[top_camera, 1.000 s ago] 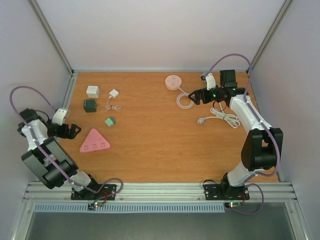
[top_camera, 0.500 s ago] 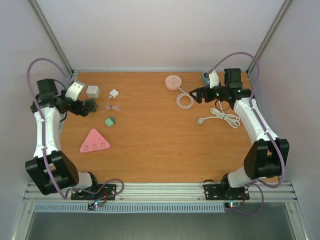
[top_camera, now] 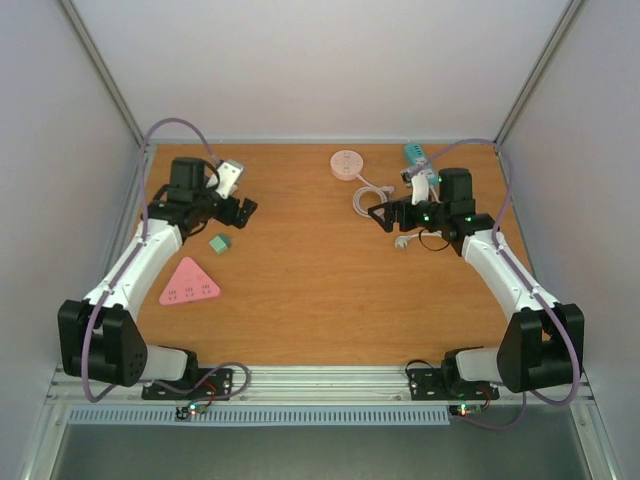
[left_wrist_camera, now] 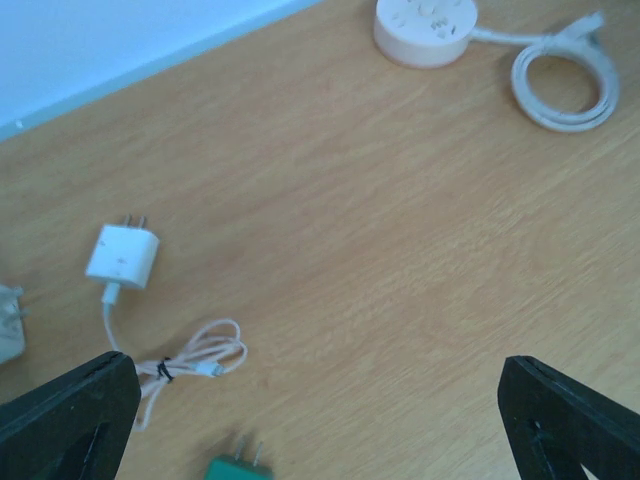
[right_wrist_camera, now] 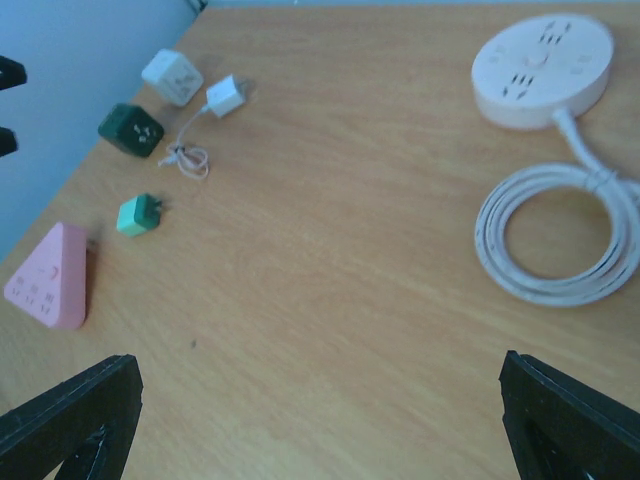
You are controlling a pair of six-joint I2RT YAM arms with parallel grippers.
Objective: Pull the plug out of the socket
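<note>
The left hand [top_camera: 240, 210] and right hand [top_camera: 380, 217] are hovering spread wide, gripping nothing. On the counter [top_camera: 300, 290] one round socket [right_wrist_camera: 540, 68] and one triangular socket [right_wrist_camera: 50, 275] are lying well apart. Four plugs [right_wrist_camera: 140, 213] are sitting near the triangular one, markings unreadable.

left gripper [top_camera: 243, 210] spread wide near green plug [top_camera: 219, 243]; right gripper [top_camera: 380, 217] spread wide beside coiled white cable [top_camera: 360, 203]
</note>
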